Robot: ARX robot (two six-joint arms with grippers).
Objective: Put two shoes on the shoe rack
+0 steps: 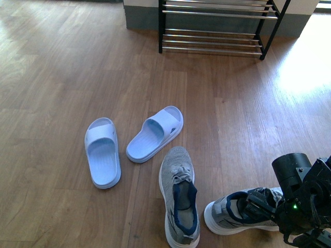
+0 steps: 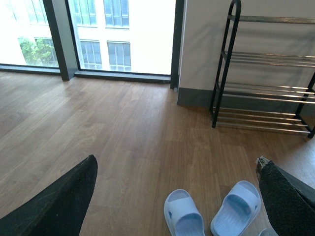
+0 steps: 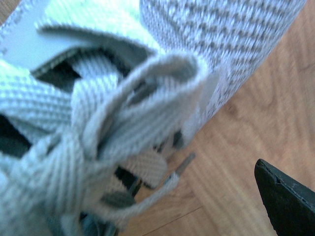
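Two grey knit sneakers lie on the wooden floor near me. One sneaker (image 1: 178, 204) stands upright with its toe pointing away. The other sneaker (image 1: 232, 213) lies crosswise at the right, and my open right gripper (image 1: 262, 205) is down at its laced top. The right wrist view is filled by that sneaker's laces (image 3: 123, 103), with one black finger (image 3: 288, 201) beside the shoe and the other finger hidden. My left gripper (image 2: 175, 159) is open and empty, held above the floor. The black shoe rack (image 1: 214, 26) with chrome rod shelves stands at the far wall and shows as shoe rack (image 2: 266, 73).
Two pale blue slide sandals lie left of the sneakers, one sandal (image 1: 102, 152) further left and one sandal (image 1: 155, 133) angled toward the rack. Bare wooden floor (image 1: 217, 103) stretches between the shoes and the rack. A large window (image 2: 98, 34) stands left of the rack.
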